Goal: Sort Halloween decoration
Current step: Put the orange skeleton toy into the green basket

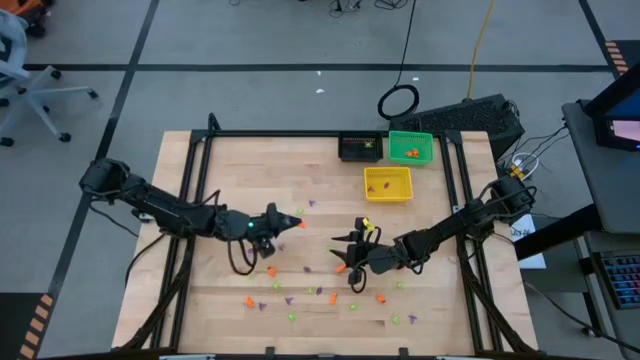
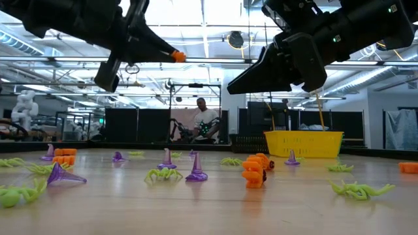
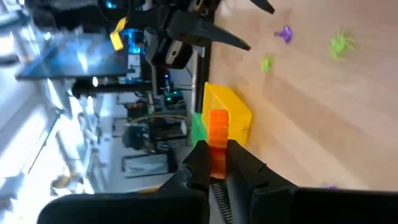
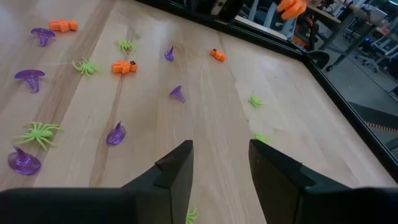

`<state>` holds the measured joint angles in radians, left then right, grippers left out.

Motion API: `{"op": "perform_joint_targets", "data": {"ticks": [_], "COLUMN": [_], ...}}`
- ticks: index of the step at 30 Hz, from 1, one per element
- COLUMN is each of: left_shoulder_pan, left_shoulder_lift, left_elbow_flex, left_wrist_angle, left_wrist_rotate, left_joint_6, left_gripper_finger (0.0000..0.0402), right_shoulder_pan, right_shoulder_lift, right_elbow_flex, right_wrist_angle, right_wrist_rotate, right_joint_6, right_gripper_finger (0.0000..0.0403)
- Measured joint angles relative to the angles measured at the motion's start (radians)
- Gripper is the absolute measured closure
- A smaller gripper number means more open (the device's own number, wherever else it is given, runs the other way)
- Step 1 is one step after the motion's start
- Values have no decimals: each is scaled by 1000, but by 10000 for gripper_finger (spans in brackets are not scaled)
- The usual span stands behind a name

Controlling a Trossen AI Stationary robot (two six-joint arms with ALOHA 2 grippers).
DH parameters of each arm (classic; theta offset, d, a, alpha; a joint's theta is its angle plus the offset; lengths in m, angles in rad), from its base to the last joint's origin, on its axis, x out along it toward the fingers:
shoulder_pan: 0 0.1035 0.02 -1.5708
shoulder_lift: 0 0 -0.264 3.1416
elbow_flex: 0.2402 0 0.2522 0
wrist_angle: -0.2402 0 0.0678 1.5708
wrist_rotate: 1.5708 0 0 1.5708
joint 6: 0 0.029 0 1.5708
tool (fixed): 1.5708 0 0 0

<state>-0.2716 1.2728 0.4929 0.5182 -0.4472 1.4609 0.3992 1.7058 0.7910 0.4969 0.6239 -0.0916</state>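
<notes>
On your left, the left gripper (image 1: pixel 293 221) hovers above the wooden table (image 1: pixel 200 300), pinched shut on a small orange trinket (image 3: pixel 217 127). Orange, purple and light-green trinkets (image 1: pixel 300 295) lie scattered along the table's near part. On your right, the right gripper (image 1: pixel 345 240) hangs open and empty above them.

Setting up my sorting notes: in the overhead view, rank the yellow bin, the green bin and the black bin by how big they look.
1. Yellow bin and green bin: about the same, too close to rank.
2. Black bin: looks slightly smaller.
</notes>
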Motion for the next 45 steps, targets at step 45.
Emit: {"op": "perform_joint_targets", "data": {"ticks": [45], "left_shoulder_pan": [-4], "left_shoulder_lift": [0], "left_elbow_flex": [25], "left_wrist_angle": [-4], "left_wrist_rotate": [0], "left_joint_6": [-667], "left_gripper_finger": [381], "right_shoulder_pan": [-4], "right_shoulder_lift": [0], "right_elbow_flex": [0], "right_wrist_angle": [49], "right_wrist_rotate": [3], "right_joint_6": [79], "right_gripper_finger": [259]}}
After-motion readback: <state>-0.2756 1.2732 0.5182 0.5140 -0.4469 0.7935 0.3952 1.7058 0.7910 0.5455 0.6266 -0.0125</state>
